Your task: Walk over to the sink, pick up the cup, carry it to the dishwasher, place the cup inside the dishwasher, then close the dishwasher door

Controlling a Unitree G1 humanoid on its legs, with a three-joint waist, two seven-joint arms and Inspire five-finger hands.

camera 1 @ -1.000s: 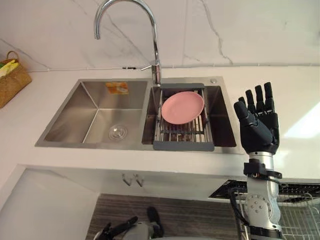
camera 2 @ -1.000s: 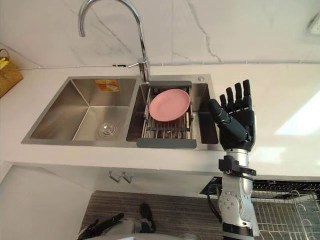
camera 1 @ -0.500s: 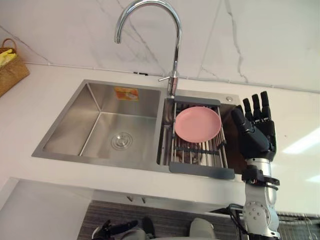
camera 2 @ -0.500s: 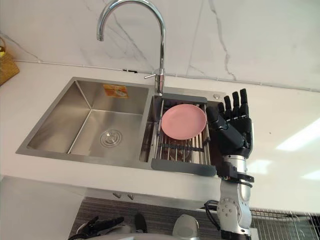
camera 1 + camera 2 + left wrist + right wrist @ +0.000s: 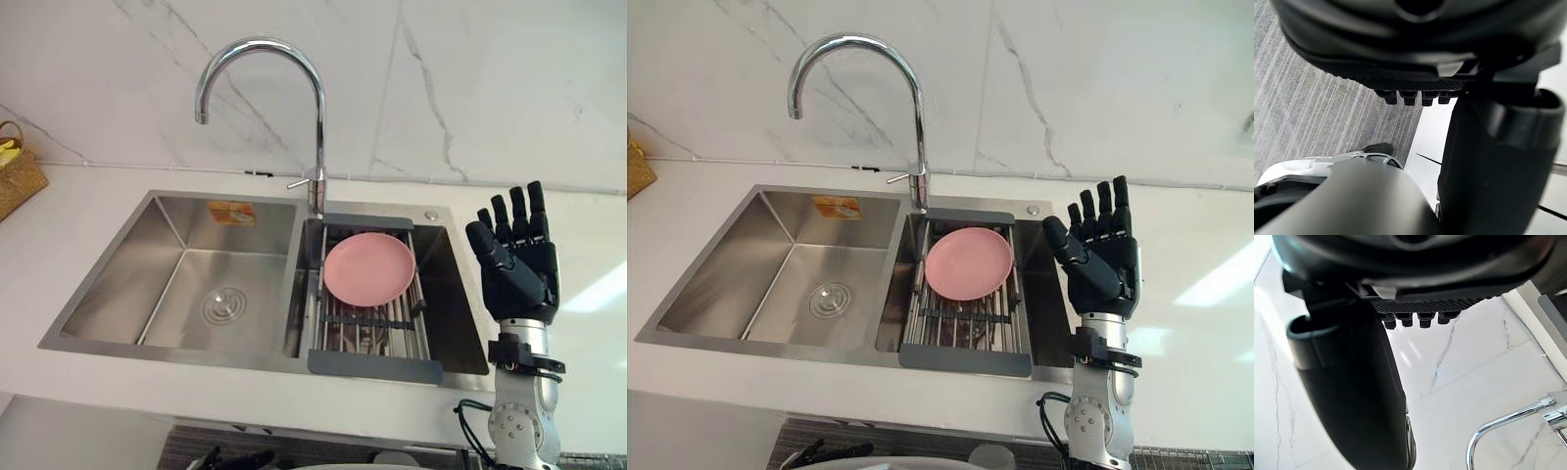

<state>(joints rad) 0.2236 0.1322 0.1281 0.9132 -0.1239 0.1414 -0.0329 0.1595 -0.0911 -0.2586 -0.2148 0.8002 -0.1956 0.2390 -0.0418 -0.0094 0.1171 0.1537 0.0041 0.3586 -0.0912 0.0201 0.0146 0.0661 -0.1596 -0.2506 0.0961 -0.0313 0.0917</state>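
Observation:
The steel double sink lies ahead in the white counter. Its right basin holds a grey drying rack with a pink plate resting on it. My right hand is raised upright beside the sink's right edge, fingers straight and spread, open and holding nothing. The right wrist view looks past its thumb at the marble wall and the faucet. My left hand hangs low at the bottom edge, below the counter; its fingertips point at the striped floor, open and empty.
A tall chrome faucet arches over the divider between the basins. The left basin has a drain and an orange sticker. A woven basket stands at the counter's far left. White counter stretches right of the sink.
The camera has moved, so the sink sits lower and nearer in view, and the dishwasher rack at lower right has dropped out. My right hand stays raised and open.

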